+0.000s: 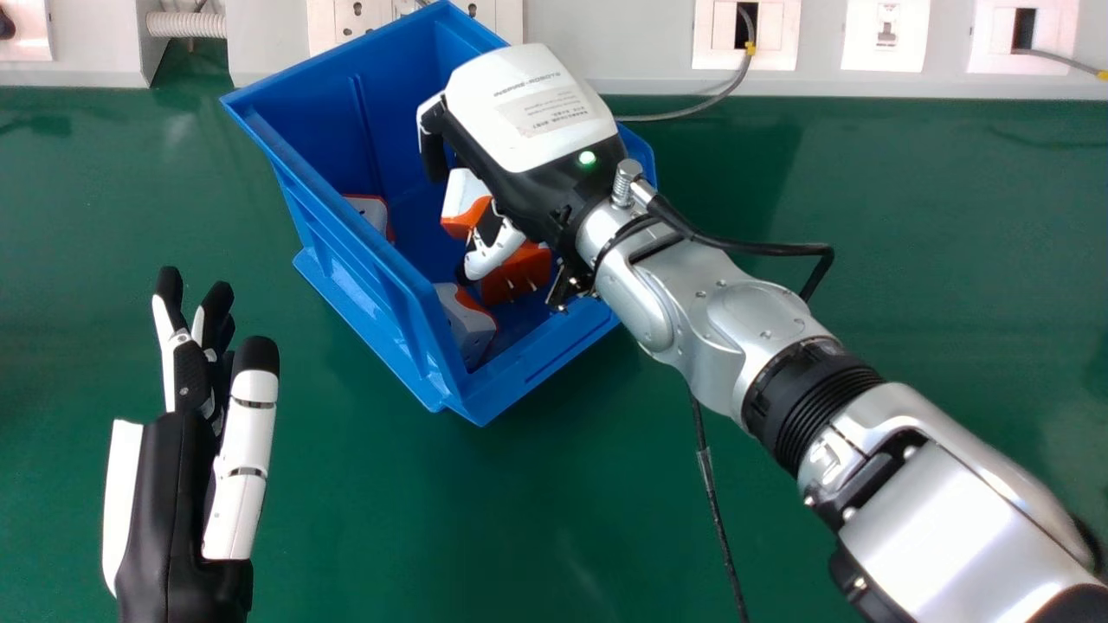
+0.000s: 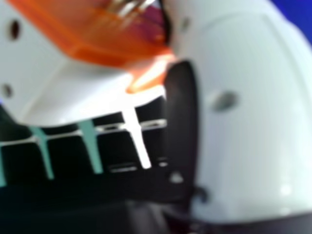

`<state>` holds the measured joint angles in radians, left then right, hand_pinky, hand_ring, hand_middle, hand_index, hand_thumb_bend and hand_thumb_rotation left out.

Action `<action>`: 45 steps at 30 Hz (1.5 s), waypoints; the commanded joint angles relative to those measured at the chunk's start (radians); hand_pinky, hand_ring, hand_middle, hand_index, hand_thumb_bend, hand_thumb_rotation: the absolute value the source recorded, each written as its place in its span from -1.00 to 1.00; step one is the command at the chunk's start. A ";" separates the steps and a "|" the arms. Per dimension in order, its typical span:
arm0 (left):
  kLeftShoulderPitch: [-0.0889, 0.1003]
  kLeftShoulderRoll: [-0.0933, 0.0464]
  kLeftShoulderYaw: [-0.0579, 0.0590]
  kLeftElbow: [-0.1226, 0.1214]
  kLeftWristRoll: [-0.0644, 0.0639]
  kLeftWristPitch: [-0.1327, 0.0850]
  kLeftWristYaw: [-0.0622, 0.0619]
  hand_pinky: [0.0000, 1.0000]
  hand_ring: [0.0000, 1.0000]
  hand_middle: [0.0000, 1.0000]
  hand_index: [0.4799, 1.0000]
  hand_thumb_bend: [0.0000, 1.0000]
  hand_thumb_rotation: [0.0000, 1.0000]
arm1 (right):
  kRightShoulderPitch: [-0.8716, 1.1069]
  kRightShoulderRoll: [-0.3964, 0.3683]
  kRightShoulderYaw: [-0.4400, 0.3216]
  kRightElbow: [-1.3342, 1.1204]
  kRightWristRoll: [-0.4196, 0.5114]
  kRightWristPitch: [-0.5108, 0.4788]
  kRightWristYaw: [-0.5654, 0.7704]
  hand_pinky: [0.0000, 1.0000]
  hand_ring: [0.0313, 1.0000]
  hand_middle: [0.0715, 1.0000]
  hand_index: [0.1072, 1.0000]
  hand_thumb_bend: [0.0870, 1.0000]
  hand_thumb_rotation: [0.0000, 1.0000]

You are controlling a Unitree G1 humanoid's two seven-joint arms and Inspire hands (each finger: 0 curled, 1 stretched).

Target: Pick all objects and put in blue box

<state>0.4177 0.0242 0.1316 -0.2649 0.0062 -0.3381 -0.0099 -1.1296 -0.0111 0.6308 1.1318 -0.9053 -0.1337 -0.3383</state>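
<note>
Head view. The blue box (image 1: 355,272), an open-topped bin of smooth moulded plastic with ribbed walls and a stepped rim, stands at an angle on the matt green tabletop (image 1: 909,260). Inside it, a grey-white adapter with an orange edge (image 1: 369,210) lies beside the left wall; a second grey-white adapter (image 1: 470,327), block-shaped with rounded edges, lies near the front corner. The right hand (image 1: 528,130), cased in glossy white shell and black plastic, reaches over the box, its fingers and thumb bent around a white-and-orange adapter (image 1: 466,208). An orange block with metal pins (image 1: 519,275) appears on the other side of the thumb; whether it belongs to the same adapter cannot be told. The left hand (image 1: 164,484) is above the tabletop to the left of the box, its fingers extended and relaxed, with nothing in its grasp. White trunking (image 1: 649,52), fitted with square socket plates, runs behind the box.

Right hand view. The held adapter combines a smooth white housing, pierced by small round holes, with a glossy orange section; blurred metal pins are seen beyond it. Its orange edge adjoins the dark pad (image 2: 181,126) of the thumb, whose outer shell is rounded and white.
</note>
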 commanded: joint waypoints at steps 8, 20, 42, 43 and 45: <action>0.000 -0.006 -0.005 -0.019 0.011 -0.016 0.016 1.00 1.00 0.98 0.93 -0.18 0.81 | -0.025 -0.014 0.043 -0.032 -0.012 0.050 0.015 0.79 0.99 1.00 0.99 0.28 -0.06; -0.007 -0.005 -0.005 -0.019 0.020 -0.015 0.025 1.00 1.00 0.98 0.93 -0.28 0.81 | -0.011 -0.021 0.049 -0.059 0.001 0.072 0.028 0.77 1.00 1.00 1.00 0.25 -0.05; -0.037 0.016 0.014 0.008 -0.005 -0.017 0.003 1.00 1.00 0.99 0.97 -0.28 0.77 | 0.507 -0.252 -0.115 -0.766 0.022 0.030 -0.168 0.97 1.00 1.00 0.96 -0.63 0.12; -0.038 0.016 0.014 0.007 -0.005 -0.014 0.003 1.00 1.00 0.99 0.97 -0.28 0.77 | 0.554 -0.267 -0.125 -0.810 0.019 0.019 -0.176 0.98 1.00 1.00 0.98 -0.65 0.29; -0.038 0.016 0.014 0.005 -0.016 -0.010 -0.001 1.00 1.00 0.99 0.96 -0.27 0.75 | 0.648 -0.290 -0.145 -0.875 0.028 -0.016 -0.204 0.91 1.00 1.00 1.00 -0.66 0.54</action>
<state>0.3827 0.0332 0.1426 -0.2460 -0.0013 -0.3374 -0.0073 -0.5193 -0.2853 0.5104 0.3167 -0.8935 -0.1251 -0.5048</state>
